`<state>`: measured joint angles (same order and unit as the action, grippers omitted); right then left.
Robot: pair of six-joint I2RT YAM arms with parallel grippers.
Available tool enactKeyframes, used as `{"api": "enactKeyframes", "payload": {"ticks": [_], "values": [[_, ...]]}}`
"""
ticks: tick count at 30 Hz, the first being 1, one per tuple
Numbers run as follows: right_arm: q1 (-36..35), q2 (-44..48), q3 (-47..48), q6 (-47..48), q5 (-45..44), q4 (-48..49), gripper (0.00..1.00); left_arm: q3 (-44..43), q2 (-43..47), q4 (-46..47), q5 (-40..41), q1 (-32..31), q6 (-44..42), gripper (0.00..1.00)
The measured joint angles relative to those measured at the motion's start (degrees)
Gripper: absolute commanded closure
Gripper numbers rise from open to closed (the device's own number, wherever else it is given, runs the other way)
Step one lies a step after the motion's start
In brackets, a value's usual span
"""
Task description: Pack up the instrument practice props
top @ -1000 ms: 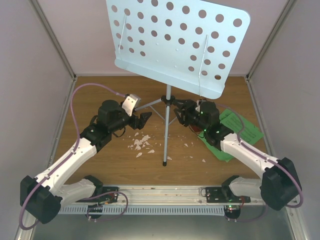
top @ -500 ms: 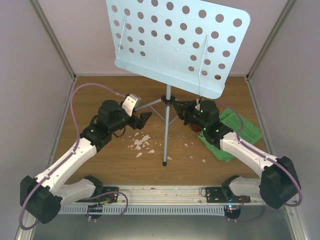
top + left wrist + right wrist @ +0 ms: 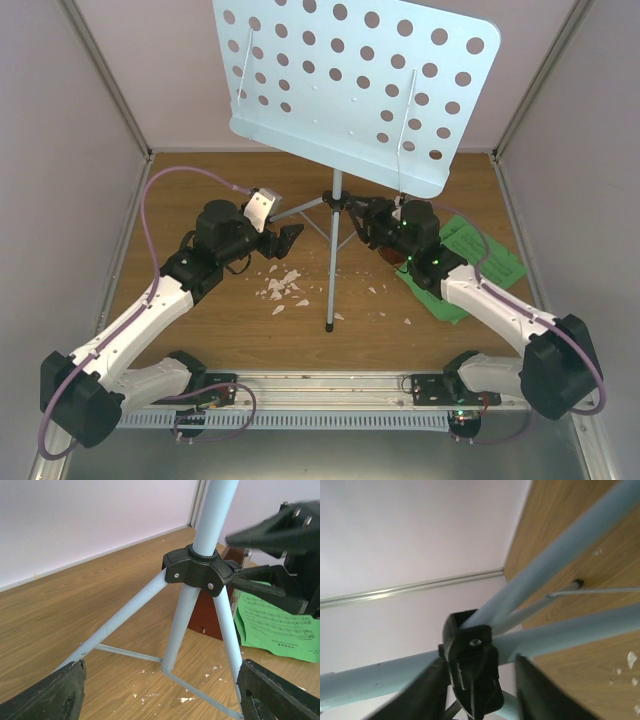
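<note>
Right tool (image 3: 480, 662) straddles black hub (image 3: 470, 680) between tripod legs (image 3: 120, 617).

Matt painted-metal music stand (image 3: 330, 150), smooth black plastic tripod hub (image 3: 195, 572), green paper sheet music (image 3: 280, 630), wood-grain counter (image 3: 235, 332).

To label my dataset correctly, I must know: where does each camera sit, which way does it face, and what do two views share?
Top external: above and behind the bases, looking down on the table, music stand and sheet music; left arm and right arm show.
Left wrist: just behind the left gripper, facing the stand's black hub; own jaws wide apart at the bottom corners.
Right wrist: close against that hub, tilted view; own jaws either side of it.
Shared: both wrist views show the hub.
</note>
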<state>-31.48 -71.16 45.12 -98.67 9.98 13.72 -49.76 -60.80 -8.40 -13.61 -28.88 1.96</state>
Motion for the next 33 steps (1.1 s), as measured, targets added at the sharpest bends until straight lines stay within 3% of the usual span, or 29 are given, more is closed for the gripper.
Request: {"api": "enactKeyframes", "payload": {"ticks": [2, 9, 14, 18, 23, 25, 33], "values": [[0.07, 0.68, -0.11, 1.51, -1.07, -0.02, 0.33, 0.00, 0.00, 0.00, 0.00, 0.00, -0.02, 0.17], [1.36, 10.80, -4.02, 11.80, -2.23, 1.38, 0.18, 0.28, 0.39, 0.26, 0.07, 0.00, -0.07, 0.17], [6.43, 21.99, -8.52, 25.92, -0.72, 3.30, 0.21, 1.62, 2.60, 1.29, -0.04, -0.02, 0.33, 0.19], [15.93, 26.51, -11.17, 36.37, 5.40, 6.29, 0.27, 3.04, 4.72, 2.86, -1.70, -0.39, 3.48, 0.27], [25.07, 14.78, -7.80, 46.29, 22.56, 14.10, 0.34, 5.77, 7.08, 4.63, -4.50, -0.72, 8.41, 0.28], [25.46, 8.13, -4.42, 49.42, 29.49, 16.61, 0.41, 6.99, 7.87, 5.14, -5.75, -0.72, 10.69, 0.28], [24.13, -6.12, 9.03, 57.22, 48.02, 26.49, 0.47, 9.07, 7.13, 8.87, -10.91, -1.27, 17.11, 0.29]]}}
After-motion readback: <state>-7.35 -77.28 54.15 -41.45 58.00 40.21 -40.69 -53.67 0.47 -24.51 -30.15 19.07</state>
